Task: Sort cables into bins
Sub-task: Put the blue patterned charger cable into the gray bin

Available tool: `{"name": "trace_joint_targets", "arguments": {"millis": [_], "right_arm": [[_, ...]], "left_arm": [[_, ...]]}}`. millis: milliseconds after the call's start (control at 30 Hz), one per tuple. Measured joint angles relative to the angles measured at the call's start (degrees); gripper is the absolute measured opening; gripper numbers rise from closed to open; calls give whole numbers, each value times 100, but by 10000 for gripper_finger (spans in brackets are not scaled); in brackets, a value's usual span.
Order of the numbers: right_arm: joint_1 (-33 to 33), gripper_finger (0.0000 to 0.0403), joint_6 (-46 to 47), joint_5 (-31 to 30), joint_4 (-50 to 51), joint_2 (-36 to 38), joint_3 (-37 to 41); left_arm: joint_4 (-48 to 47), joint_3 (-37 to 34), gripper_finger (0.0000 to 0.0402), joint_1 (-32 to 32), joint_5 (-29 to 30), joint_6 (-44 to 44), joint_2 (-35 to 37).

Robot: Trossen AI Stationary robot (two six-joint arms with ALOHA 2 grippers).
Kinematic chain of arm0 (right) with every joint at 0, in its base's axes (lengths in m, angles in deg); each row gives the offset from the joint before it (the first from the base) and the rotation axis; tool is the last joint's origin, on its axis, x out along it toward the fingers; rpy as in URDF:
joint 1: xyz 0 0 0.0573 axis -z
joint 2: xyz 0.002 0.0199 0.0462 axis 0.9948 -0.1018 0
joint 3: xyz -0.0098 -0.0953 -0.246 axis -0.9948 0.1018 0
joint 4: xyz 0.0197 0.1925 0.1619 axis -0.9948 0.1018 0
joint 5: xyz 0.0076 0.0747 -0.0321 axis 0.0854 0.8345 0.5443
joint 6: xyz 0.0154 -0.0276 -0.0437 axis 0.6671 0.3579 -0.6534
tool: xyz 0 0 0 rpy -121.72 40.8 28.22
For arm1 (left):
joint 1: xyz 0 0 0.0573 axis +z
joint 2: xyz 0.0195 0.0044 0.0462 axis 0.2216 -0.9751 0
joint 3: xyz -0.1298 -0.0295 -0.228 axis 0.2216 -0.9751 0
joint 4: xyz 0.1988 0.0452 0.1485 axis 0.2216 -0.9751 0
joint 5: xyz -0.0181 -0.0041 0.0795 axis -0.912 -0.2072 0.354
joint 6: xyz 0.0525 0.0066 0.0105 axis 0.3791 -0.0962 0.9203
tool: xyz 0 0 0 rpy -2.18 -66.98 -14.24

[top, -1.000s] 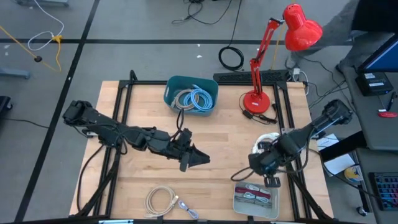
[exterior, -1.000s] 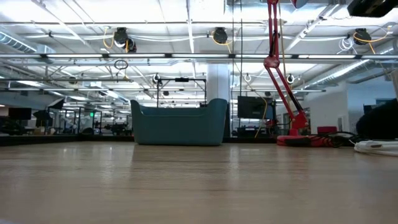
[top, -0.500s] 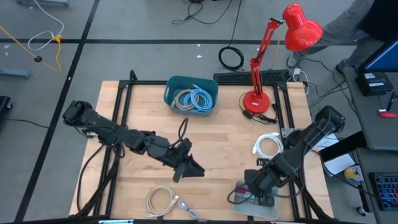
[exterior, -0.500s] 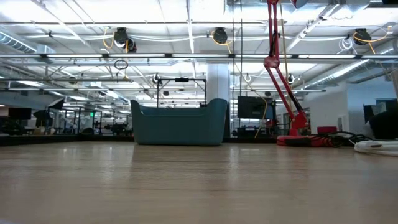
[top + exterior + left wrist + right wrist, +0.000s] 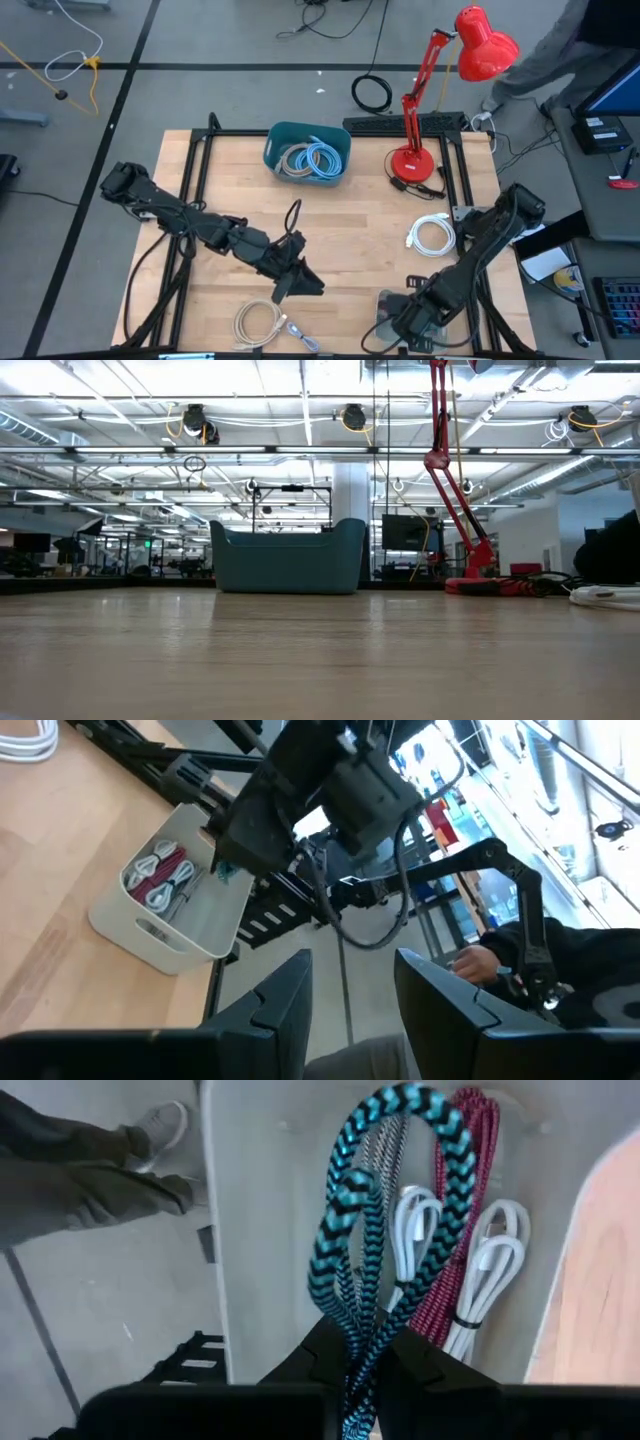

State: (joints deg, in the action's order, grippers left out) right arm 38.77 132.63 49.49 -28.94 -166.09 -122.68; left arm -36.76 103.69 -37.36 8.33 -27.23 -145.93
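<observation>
Right gripper pinches teal cable above grey tray at near right; left gripper, fingers spread, hovers near beige coil.

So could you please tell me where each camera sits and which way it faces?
High: overhead, looking straight down; both dark arms show.
Low: table height, facing the deep dark teal plastic tub; no arm visible.
Left wrist: past the open left tool toward the shallow pale grey plastic tray.
Right wrist: down into that tray, the right tool gripping a teal-and-black braided cable.
Both wrist views share the tray.
</observation>
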Motion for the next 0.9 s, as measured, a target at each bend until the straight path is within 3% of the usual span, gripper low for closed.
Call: {"name": "trace_joint_targets", "arguments": {"millis": [500, 900], "right_arm": [[-50, 18, -392, -38, -50, -591, 10], [-32, 18, -373, -16, -337, -642, 520]], "left_arm": [[-16, 0, 145, -107, 94, -17, 0], [-16, 0, 145, -254, 205, -66, 0]]}}
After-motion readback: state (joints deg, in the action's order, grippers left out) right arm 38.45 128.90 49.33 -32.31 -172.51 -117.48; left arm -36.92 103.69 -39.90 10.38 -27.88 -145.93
